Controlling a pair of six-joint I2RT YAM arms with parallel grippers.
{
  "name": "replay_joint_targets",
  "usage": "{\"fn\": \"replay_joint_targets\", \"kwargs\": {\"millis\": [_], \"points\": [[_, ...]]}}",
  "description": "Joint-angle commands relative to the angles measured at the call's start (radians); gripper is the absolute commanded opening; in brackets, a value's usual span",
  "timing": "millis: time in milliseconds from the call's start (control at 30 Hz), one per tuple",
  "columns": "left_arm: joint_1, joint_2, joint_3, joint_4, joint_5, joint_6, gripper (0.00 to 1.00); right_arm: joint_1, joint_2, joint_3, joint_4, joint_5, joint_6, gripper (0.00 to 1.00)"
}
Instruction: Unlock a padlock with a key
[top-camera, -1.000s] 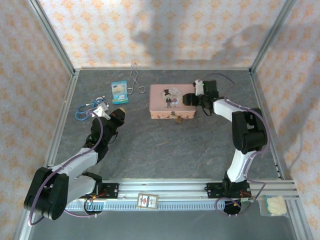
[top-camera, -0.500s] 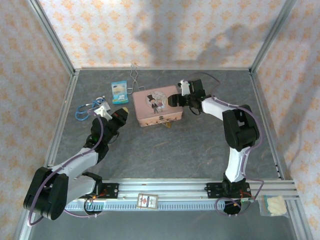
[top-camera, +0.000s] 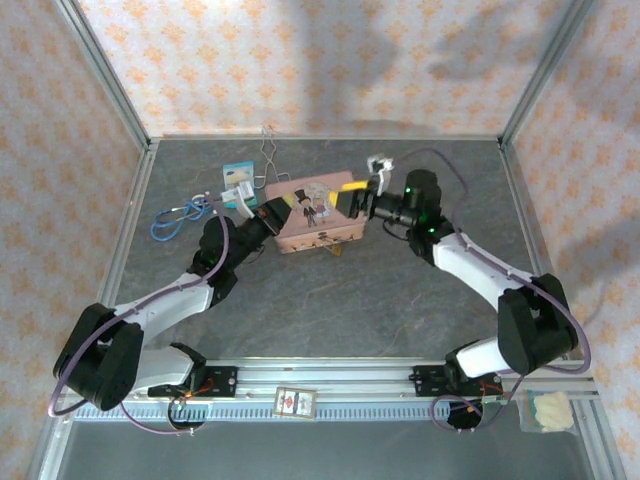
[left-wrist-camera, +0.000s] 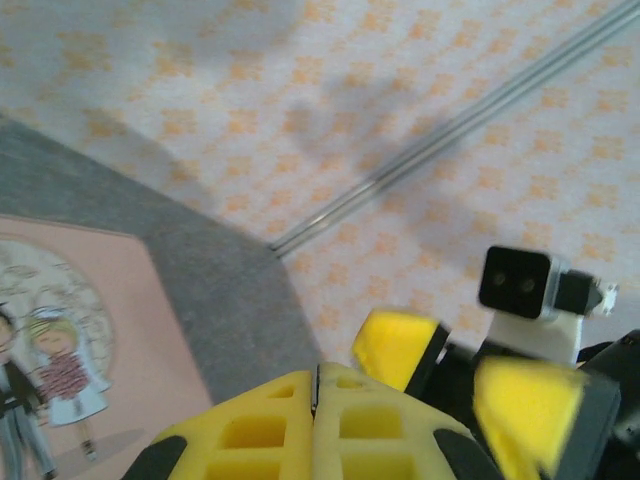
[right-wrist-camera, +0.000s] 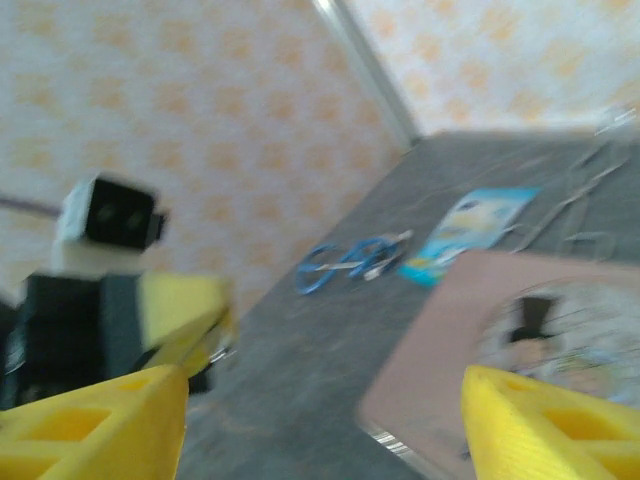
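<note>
at the near edge, on the metal rail, lie a small printed card (top-camera: 295, 402) and a clear bag with something pale in it (top-camera: 548, 410), well apart from the work; farther in, on the grey stone-patterned table (top-camera: 400, 310), the tiny brass-gold padlock (top-camera: 335, 247) hangs at the front wall of the pink rectangular tin with a cartoon couple on its lid (top-camera: 315, 215), and no key stands in it; it is too small to tell whether its shackle is closed; the left gripper (left-wrist-camera: 316, 395) is raised above the tin's left end with its yellow fingers pressed together, and whether the tiny silvery key is pinched between them i cannot tell, as i cannot find the key in any view; the right gripper (top-camera: 355, 195) is raised above the tin's far right corner, jaws wide with nothing between them, and no finger touches the lid; beyond the left arm lie a light-blue packet (top-camera: 238, 178) and a coil of blue cord (top-camera: 175, 215), and farthest back a bent silver wire tongs (top-camera: 268, 150) by the papered wall; my judgement: the unlocking proper is not begun, both arms seem busy bringing their grippers toward each other above the tin, and bringing the key to the keyhole, turning it and freeing the shackle are all left to do
</note>
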Motion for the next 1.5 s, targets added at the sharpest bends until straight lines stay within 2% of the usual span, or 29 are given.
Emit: {"fn": "replay_joint_targets", "kwargs": {"millis": [0,133,267,400,600,1067,1200,1400,1467], "points": [[-0.024,0.022,0.036,0.141,0.085,0.004,0.0,0.067,-0.02,-0.033,0.176,-0.089,0.077,0.68],[-0.049,0.028,0.022,0.215,0.09,0.024,0.0,0.092,0.014,-0.093,0.421,-0.091,0.251,0.64],[-0.073,0.019,0.01,0.215,0.068,0.055,0.0,0.095,0.058,-0.108,0.534,-0.092,0.332,0.58],[-0.084,0.025,-0.016,0.273,0.066,0.029,0.0,0.098,0.107,-0.11,0.664,-0.109,0.418,0.48],[-0.092,0.033,-0.02,0.297,0.066,0.02,0.0,0.111,0.17,-0.095,0.785,-0.133,0.517,0.4],[-0.102,0.04,-0.027,0.316,0.061,0.014,0.0,0.13,0.227,-0.079,0.888,-0.136,0.594,0.24],[-0.104,0.038,-0.029,0.316,0.055,0.01,0.0,0.132,0.241,-0.077,0.898,-0.133,0.605,0.16],[-0.115,0.04,-0.025,0.32,0.052,0.007,0.0,0.132,0.256,-0.077,0.907,-0.126,0.616,0.12],[-0.121,0.045,-0.026,0.326,0.051,0.003,0.0,0.132,0.26,-0.075,0.914,-0.121,0.62,0.03]]}}
